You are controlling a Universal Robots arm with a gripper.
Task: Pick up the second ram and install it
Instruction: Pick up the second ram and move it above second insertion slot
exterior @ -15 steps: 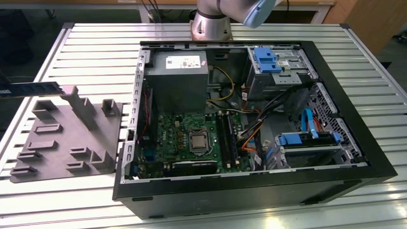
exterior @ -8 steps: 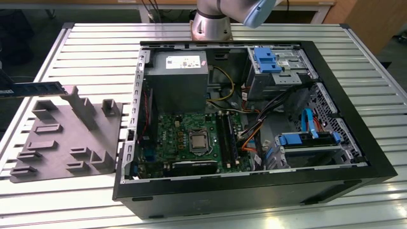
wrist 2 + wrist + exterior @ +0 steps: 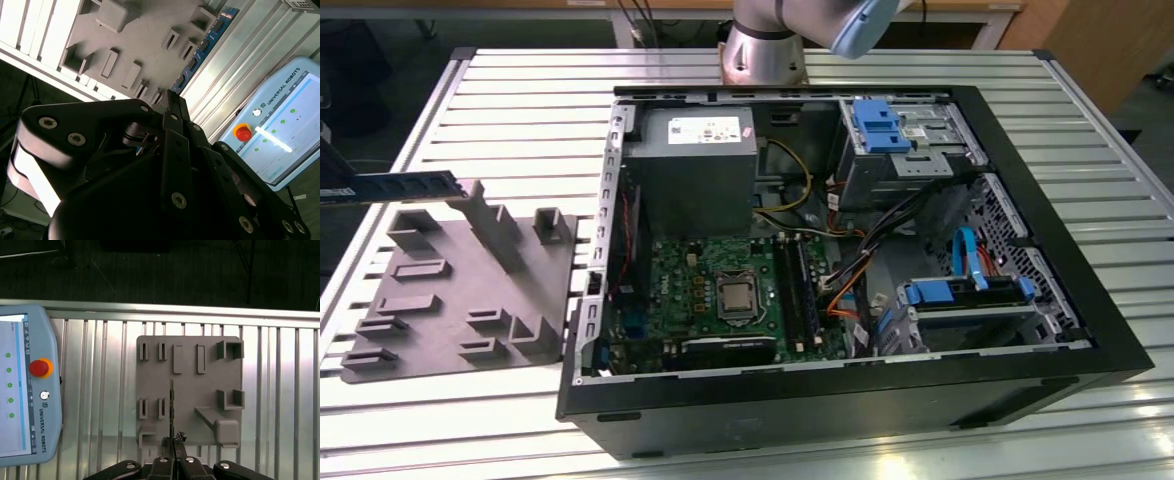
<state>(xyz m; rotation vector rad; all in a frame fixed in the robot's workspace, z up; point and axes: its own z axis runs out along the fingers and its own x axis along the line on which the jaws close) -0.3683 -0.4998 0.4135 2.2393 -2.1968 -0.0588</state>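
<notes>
Ram (image 3: 171, 405) seemingly between jaws, above grey tray (image 3: 192, 390)

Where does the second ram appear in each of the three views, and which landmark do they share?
Exterior view: the second ram hangs at that view's far left, over the grey tray's far edge.
First wrist view: edge-on, a thin dark line running from the gripper across the tray.
Second wrist view: a blue strip beyond the gripper, alongside the tray.
Shared landmark: the grey tray.
</notes>
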